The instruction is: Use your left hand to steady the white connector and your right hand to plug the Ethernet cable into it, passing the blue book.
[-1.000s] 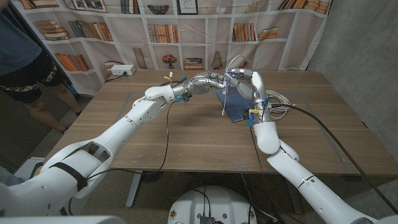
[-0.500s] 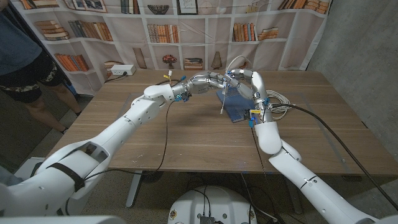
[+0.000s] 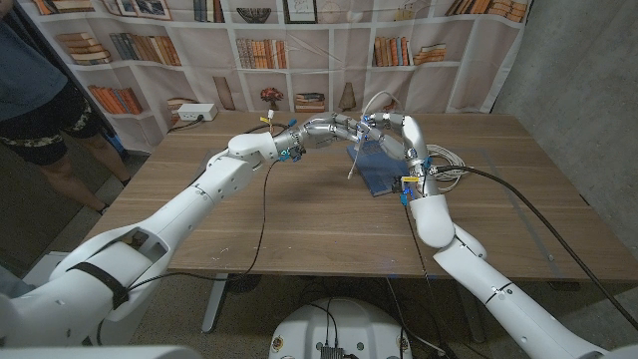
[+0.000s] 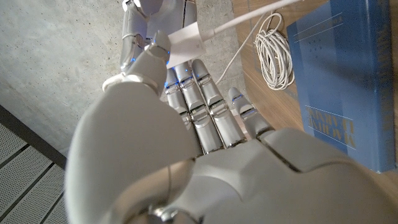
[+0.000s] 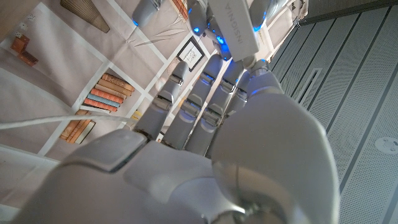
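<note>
Head view shows both hands meeting above the blue book, which lies just right of the middle of the worktop. The left hand reaches in from the left, fingers closed on the white connector; the left wrist view shows that connector pinched at the fingertips, its own white lead hanging down loose over the book. The right hand comes up from the near right, and the right wrist view shows its fingers around the end of the white connector; I cannot tell whether the Ethernet cable plug sits in that hand, nor whether it is seated yet. To do the mating well, I judge the left hand should hold the connector still and level while the right pushes straight along the socket axis, not at an angle, and keeps slack in the cable above the book.
</note>
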Robot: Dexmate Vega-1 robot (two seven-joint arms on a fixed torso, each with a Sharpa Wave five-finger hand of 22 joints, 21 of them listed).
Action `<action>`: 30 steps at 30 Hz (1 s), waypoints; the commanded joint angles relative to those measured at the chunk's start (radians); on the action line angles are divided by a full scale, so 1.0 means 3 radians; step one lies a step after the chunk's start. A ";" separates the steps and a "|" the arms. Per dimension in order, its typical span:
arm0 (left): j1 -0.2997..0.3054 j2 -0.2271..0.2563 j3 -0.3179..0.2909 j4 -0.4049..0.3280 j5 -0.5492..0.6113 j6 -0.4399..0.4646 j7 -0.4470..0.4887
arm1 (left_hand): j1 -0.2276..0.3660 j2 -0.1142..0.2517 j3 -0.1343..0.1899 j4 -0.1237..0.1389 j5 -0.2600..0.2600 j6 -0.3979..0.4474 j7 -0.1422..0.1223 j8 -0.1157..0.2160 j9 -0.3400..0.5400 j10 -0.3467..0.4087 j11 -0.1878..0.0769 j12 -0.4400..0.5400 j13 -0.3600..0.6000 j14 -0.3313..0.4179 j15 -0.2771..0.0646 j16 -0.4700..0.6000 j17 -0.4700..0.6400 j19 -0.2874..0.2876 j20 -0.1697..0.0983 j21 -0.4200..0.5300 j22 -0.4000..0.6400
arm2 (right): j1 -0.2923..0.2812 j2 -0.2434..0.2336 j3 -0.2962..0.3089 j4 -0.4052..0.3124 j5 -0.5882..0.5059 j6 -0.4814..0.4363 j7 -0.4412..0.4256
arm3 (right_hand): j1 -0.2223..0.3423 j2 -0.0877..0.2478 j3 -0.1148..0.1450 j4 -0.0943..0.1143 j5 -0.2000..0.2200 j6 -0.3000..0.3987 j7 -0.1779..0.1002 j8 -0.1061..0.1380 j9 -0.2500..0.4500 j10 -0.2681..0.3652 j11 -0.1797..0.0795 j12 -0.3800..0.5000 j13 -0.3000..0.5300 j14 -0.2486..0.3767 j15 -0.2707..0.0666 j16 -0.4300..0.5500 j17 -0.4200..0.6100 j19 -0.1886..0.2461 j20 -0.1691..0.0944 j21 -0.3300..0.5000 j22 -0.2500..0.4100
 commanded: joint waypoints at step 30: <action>-0.0051 -0.0013 0.0050 0.0034 0.0015 -0.0013 -0.0057 | -0.0095 0.0103 0.0471 0.0441 0.0028 0.0037 0.0020 0.0029 0.0015 0.0177 -0.0140 0.0023 0.0428 0.0022 -0.0212 -0.0004 0.0000 0.0012 -0.0023 -0.0008 0.0001 | -0.0010 -0.0063 0.0000 -0.0002 0.0006 0.0038 0.0075 | -0.0723 -0.0193 -0.0137 0.0169 -0.0164 -0.0615 -0.0140 -0.0116 0.0043 -0.0721 -0.0044 -0.0242 0.0306 -0.0963 0.0157 -0.0062 -0.0027 -0.0240 0.0377 -0.0060 0.0018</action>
